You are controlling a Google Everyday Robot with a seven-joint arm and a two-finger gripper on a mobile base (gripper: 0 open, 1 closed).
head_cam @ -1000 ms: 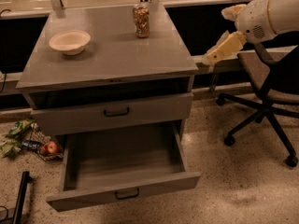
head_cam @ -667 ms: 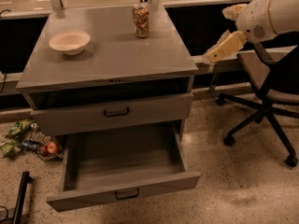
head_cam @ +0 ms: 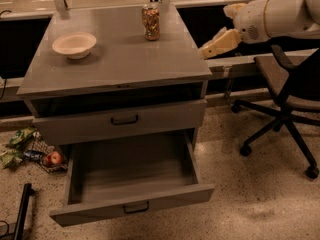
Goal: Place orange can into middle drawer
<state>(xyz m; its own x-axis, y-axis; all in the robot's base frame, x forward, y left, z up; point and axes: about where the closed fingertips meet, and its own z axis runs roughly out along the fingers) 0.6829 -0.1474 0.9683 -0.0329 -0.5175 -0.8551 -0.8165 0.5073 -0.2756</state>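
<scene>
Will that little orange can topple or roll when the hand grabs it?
The orange can stands upright and narrow on the cabinet top, so a sideways bump would probably tip it. Once down, its round body would likely roll. The hand hangs beyond the cabinet's edge, not touching the can.

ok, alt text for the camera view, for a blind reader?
An orange can stands at the back on top of a grey cabinet, with the robot's claw off the right edge, apart from it. The middle drawer below is pulled open; a cream bowl sits top-left.
</scene>
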